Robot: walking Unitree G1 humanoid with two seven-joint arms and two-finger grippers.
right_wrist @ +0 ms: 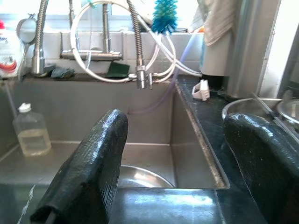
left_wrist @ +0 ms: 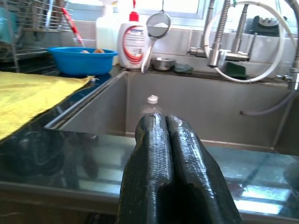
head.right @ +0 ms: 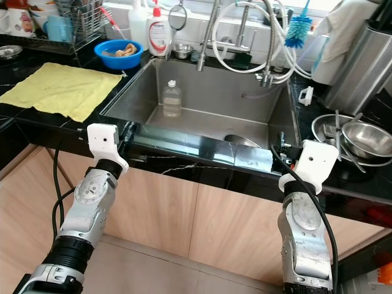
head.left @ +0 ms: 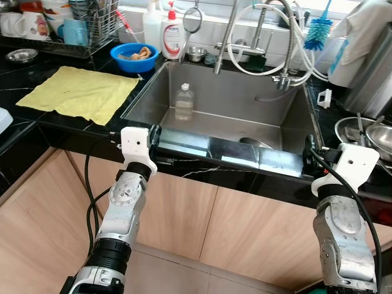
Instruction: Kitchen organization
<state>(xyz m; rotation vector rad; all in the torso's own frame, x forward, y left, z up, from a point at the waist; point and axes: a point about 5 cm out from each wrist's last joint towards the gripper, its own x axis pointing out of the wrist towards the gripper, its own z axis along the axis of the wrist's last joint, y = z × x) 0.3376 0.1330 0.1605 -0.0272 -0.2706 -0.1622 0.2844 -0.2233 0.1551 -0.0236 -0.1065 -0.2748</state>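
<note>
- Left hand: fingers pressed together, holding nothing, at the front edge of the sink.
- Right hand: fingers spread wide, holding nothing, at the sink's front right corner.
- Clear bottle: upright on the sink floor, straight beyond the left hand, well apart from it.
- Metal bowl: in the sink, just beyond the right hand.
- Yellow cloth: flat on the black worktop, left of the sink.
</note>
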